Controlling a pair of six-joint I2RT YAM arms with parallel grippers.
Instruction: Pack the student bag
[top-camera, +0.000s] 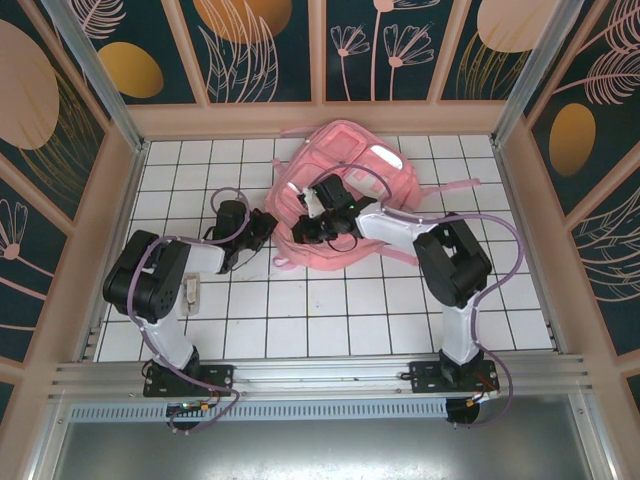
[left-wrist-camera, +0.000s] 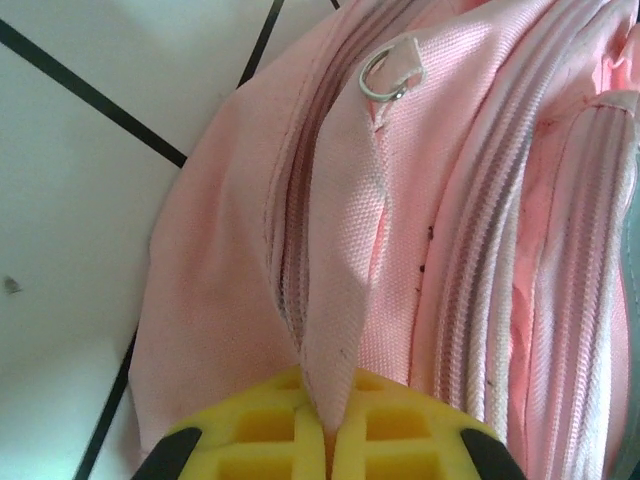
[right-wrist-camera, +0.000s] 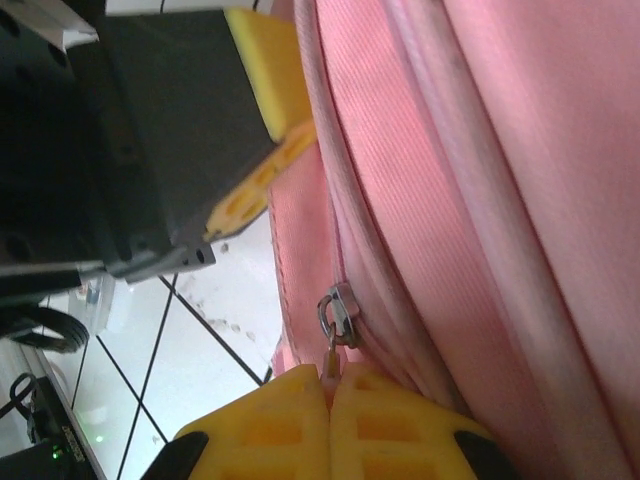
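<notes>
We see the big soft pink fabric backpack (top-camera: 345, 185) by the far edge of the white tiled table (top-camera: 330, 320). The left gripper (left-wrist-camera: 328, 432) pinches a fold of its cloth. The right gripper (right-wrist-camera: 330, 392) pinches the little metal zipper pull (right-wrist-camera: 336, 318), whose tip we cannot see.
</notes>
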